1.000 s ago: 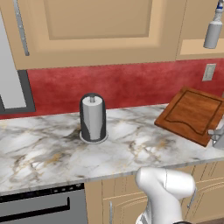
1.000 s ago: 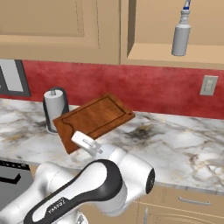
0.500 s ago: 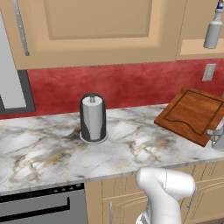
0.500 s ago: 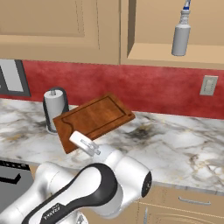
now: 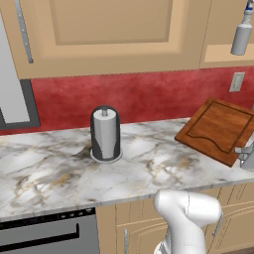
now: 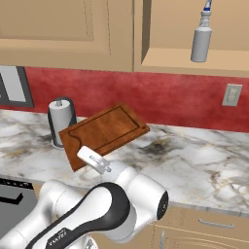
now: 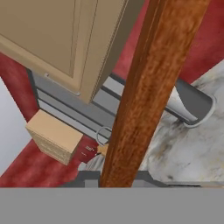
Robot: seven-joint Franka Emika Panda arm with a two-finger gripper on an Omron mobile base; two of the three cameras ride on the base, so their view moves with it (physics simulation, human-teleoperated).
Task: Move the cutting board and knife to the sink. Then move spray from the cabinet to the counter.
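Cutting board (image 5: 218,129) tilted above counter (image 5: 59,173), near paper-towel roll (image 5: 105,133).

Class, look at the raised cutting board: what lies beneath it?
Beneath the tilted cutting board is marble counter; behind it stands a grey cylinder, its lower part covered. The counter directly underneath is hidden.

A home kitchen: tan wall cabinets (image 5: 109,34) hang above a red backsplash (image 5: 149,96), with a marble bench (image 5: 59,173) and paper-towel holder (image 5: 105,134) below.

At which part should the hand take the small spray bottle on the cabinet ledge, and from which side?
Probably the grey body of the spray, below its white neck, approached from the open front of the cabinet ledge. The bottle stands upright and slim, so fingers closing horizontally across the body should fit; the nozzle on top looks too small and uneven.
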